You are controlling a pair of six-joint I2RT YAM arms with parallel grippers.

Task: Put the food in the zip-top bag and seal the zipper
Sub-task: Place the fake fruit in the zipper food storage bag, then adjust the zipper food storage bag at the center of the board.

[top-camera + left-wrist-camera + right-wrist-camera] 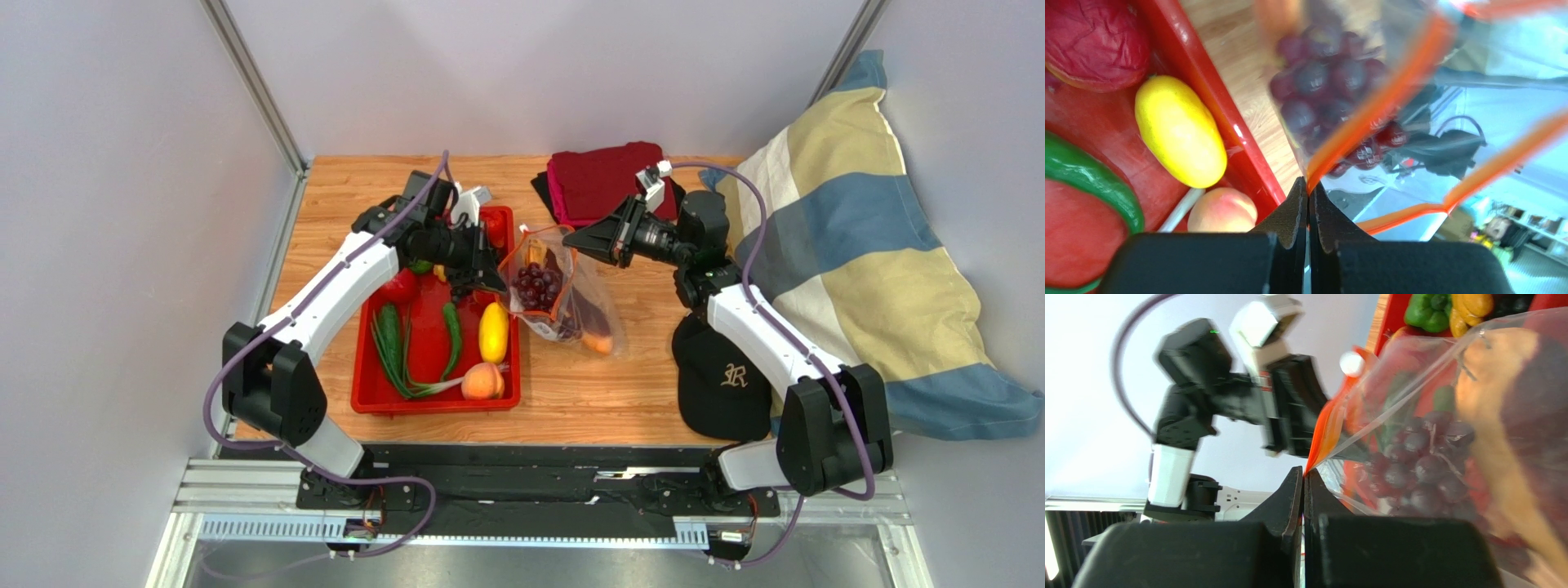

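Observation:
The clear zip-top bag hangs between both grippers above the table, with purple grapes and an orange-brown piece inside. My left gripper is shut on the left end of the orange-red zipper. My right gripper is shut on its right end. The grapes show through the bag in both wrist views. More food lies in the red tray: a yellow lemon, a peach, green vegetables and a red fruit.
Folded dark red cloths lie at the back of the table. A black cap sits at the right front. A striped pillow leans over the right side. The tray edge is just left of the bag.

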